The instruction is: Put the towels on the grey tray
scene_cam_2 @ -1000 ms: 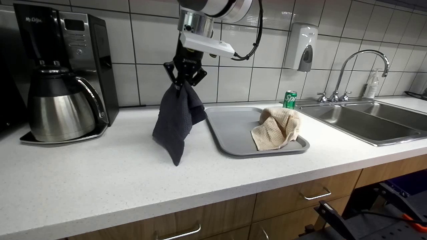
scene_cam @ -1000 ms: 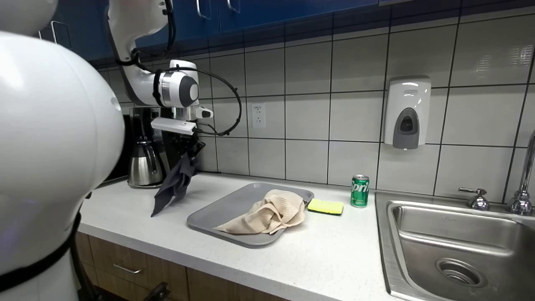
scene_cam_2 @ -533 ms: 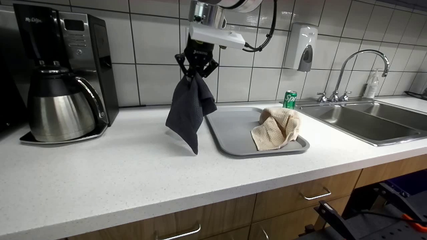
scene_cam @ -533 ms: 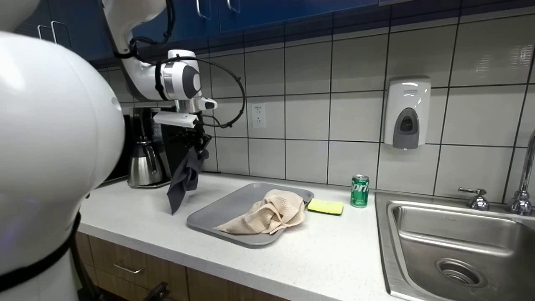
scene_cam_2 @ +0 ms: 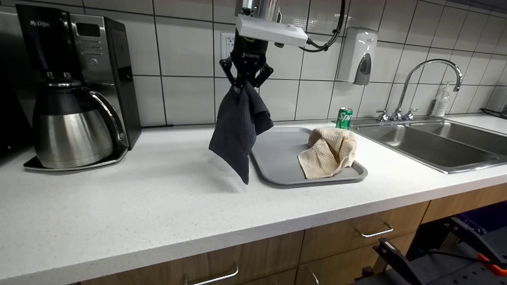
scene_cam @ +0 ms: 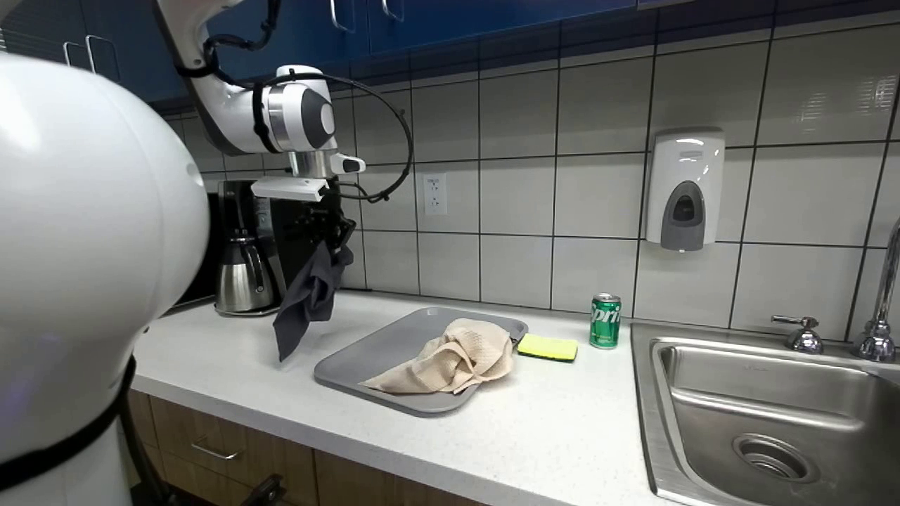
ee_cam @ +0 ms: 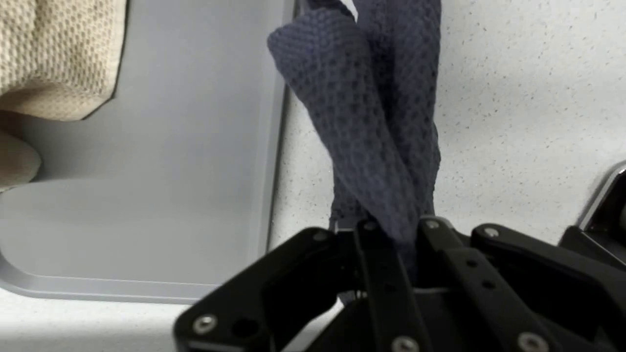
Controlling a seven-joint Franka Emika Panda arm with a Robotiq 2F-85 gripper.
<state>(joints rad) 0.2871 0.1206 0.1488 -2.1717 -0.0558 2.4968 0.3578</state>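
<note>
My gripper (scene_cam_2: 246, 85) is shut on the dark grey towel (scene_cam_2: 239, 130) and holds it up over the counter. The dark towel hangs with its lower tip above the counter, beside the tray's coffee-maker side; it also shows in an exterior view (scene_cam: 308, 299). In the wrist view the dark towel (ee_cam: 362, 112) runs from between the fingers (ee_cam: 398, 227), and one corner overlaps the tray's rim in the picture. The grey tray (scene_cam_2: 277, 154) lies flat on the counter. A beige towel (scene_cam_2: 328, 152) lies crumpled on its sink-side part; it also shows in the wrist view (ee_cam: 58, 54).
A coffee maker (scene_cam_2: 115, 79) with a steel carafe (scene_cam_2: 75, 134) stands at the far end. A yellow sponge (scene_cam: 548, 347) and a green can (scene_cam: 605, 321) stand between the tray and the sink (scene_cam: 759, 422). The tiled wall with an outlet (scene_cam: 435, 194) is behind.
My gripper has moved up and toward the tray, carrying the dark towel; its lower tip has risen further off the counter. The tray and the beige towel have not moved.
</note>
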